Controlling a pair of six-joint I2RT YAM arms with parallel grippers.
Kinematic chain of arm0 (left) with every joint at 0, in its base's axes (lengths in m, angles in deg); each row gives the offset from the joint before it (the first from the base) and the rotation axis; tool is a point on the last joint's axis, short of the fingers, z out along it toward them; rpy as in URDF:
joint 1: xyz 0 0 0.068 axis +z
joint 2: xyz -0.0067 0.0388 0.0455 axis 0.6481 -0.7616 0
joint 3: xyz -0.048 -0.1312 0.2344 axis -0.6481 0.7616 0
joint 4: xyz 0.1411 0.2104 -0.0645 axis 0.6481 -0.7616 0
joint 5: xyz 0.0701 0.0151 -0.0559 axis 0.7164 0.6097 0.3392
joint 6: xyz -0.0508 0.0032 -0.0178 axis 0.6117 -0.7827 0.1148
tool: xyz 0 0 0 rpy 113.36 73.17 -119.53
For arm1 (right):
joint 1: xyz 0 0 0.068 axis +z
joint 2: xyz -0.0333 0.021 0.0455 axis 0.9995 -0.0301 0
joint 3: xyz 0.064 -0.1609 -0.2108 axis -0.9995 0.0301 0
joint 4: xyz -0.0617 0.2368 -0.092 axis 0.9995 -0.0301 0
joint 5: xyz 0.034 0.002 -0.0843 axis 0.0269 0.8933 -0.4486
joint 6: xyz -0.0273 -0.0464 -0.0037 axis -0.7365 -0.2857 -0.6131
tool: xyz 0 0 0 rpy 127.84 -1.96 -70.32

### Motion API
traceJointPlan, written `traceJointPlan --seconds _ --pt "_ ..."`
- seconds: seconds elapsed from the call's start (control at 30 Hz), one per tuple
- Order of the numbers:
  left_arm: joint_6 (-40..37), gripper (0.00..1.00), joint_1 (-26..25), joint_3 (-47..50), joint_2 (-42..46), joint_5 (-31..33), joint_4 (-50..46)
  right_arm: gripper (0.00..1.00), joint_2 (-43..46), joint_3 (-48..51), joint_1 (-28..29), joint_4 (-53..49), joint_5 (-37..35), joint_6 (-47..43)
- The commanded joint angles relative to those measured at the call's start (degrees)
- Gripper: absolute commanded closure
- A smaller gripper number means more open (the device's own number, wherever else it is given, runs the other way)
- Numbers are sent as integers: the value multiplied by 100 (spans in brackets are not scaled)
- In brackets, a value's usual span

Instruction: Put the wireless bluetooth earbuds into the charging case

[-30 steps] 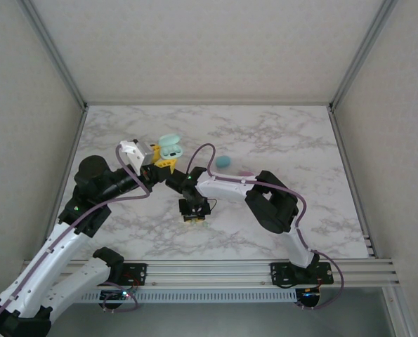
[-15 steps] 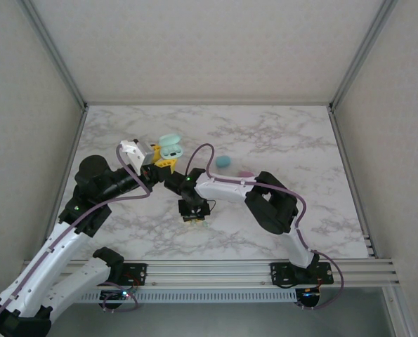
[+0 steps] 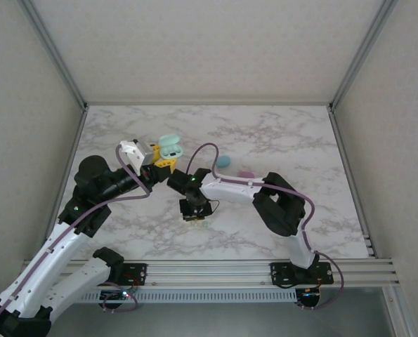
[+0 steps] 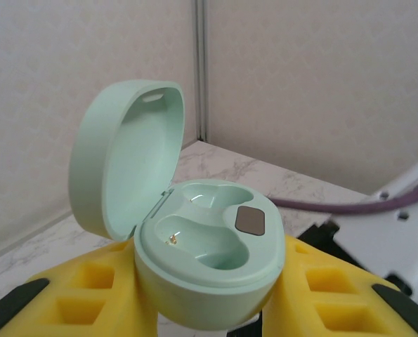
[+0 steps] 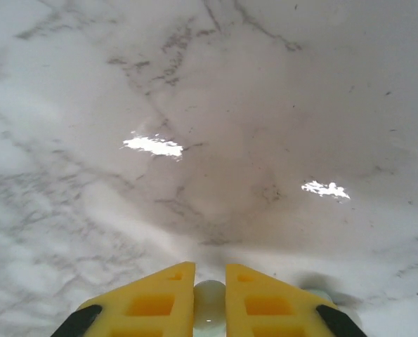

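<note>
My left gripper (image 4: 209, 298) is shut on a mint green charging case (image 4: 209, 246), its yellow fingers (image 4: 89, 298) pressing both sides. The case's lid stands open and both wells are empty. In the top view this case (image 3: 170, 147) is held above the table's left middle by the left gripper (image 3: 164, 161). My right gripper (image 3: 193, 215) points down at the marble just in front of it. In the right wrist view the right gripper (image 5: 209, 275) is shut on a pale mint earbud (image 5: 210, 309). A second pale bud (image 5: 322, 298) lies on the table beside the right finger.
A cyan oval case (image 3: 223, 161) and a pink oval case (image 3: 246, 174) lie on the marble table (image 3: 300, 140) behind the right arm. Grey walls enclose the table on three sides, and a metal rail (image 3: 216, 270) runs along the near edge.
The right gripper's fingers have closed onto the mint earbud on the table, and its arm shifted slightly right. The left arm has held the open case still.
</note>
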Motion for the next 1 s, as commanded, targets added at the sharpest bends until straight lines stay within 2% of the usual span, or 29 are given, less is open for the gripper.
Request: traceJointPlan --seconds 0.0,0.17,0.27,0.4,0.57,0.83,0.97 --pt "-89 71 -40 -132 94 129 -47 85 666 262 -327 466 624 -388" --pt "-87 71 -40 -140 111 253 -65 85 1333 852 -974 1120 1803 -724" --pt "-95 72 -33 -136 87 326 -112 85 1678 1360 -1541 1886 2940 -744" --pt "-108 73 -32 -176 -9 411 -238 85 1985 1733 -2264 2601 4282 -627" --pt "-148 73 -34 -173 -148 449 -275 85 2142 1906 -2733 3609 5578 -65" --pt "-185 73 -32 -53 -204 487 -285 85 2337 1752 -2919 3904 6506 69" --pt "-244 73 -32 22 -263 385 -269 84 2519 1382 -2951 3053 6215 -354"
